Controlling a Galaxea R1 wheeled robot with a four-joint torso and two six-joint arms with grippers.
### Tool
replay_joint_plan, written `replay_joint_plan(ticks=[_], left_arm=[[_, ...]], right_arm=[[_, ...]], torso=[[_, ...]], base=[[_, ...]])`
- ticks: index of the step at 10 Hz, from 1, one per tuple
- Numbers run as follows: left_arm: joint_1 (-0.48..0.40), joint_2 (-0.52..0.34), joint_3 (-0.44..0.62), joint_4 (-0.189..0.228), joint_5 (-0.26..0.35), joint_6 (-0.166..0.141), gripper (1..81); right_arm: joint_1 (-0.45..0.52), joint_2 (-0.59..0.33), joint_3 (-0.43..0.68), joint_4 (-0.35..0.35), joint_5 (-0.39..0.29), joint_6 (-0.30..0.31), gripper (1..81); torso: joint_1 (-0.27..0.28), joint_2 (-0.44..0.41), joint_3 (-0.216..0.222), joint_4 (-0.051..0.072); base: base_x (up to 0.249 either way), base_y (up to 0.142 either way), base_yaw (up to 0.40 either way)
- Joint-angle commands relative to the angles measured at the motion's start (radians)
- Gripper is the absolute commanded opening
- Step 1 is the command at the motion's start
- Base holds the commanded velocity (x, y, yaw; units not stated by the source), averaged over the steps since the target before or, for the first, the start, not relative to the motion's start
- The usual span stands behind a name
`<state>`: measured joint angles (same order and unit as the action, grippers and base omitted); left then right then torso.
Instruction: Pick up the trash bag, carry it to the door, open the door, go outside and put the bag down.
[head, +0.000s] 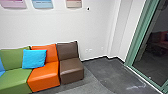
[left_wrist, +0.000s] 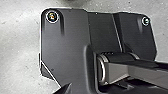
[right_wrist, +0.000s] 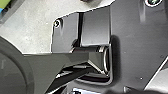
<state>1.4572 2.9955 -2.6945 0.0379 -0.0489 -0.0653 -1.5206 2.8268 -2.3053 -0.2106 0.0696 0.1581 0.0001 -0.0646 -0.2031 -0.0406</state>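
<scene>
Gray floor (head: 110, 75) carrying a colorful row
A green seat (head: 15, 78), an orange seat (head: 45, 77) and a brown seat (head: 71, 70) are standing there.

From high up, I'm looking forward and down across the room, with the row of seats (head: 43, 77) sitting lower left. Both wrist views are facing downward, sharing the robot's dark plate (left_wrist: 66, 37) at close range.

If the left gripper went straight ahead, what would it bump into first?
Probably the robot's own dark plate, with floor around it, though depth is unclear in the left wrist view.
</scene>
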Motion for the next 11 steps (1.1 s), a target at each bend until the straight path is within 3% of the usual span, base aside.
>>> replay_joint_plan(ticks=[1,2,3,5,7,11], left_arm=[[-0.031,-0.137,0.171,-0.001,0.06,-0.007,81.1],[-0.033,-0.165,0.197,-0.003,0.055,-0.008,81.1],[-0.034,-0.187,0.215,-0.003,0.054,-0.01,81.1],[-0.039,-0.236,0.274,-0.004,0.054,-0.011,81.1],[-0.05,-0.294,0.363,-0.006,0.06,-0.011,81.1],[-0.065,-0.329,0.383,-0.035,0.063,-0.013,81.1]], right_arm=[[0.047,-0.112,0.155,0.002,-0.054,0.008,81.1],[0.064,-0.146,0.195,0.002,-0.054,0.009,81.1],[0.084,-0.184,0.237,0.008,-0.054,0.009,81.1],[0.131,-0.273,0.346,0.049,-0.054,0.011,81.1],[0.185,-0.356,0.439,0.083,-0.054,0.011,81.1],[0.294,-0.383,0.445,0.105,-0.12,0.012,81.1]], torso=[[0.0,0.0,0.0,0.0],[0.0,0.0,0.0,0.0],[0.064,-0.1,0.0,0.0],[0.075,-0.117,-0.09,0.0],[0.106,-0.17,-0.136,0.0],[0.2,-0.316,-0.261,0.0]], base=[[0.0,0.0,0.0],[0.0,0.0,0.0],[0.0,0.0,0.0],[0.0,0.0,0.0],[0.0,0.0,0.0],[0.0,0.0,0.0]])
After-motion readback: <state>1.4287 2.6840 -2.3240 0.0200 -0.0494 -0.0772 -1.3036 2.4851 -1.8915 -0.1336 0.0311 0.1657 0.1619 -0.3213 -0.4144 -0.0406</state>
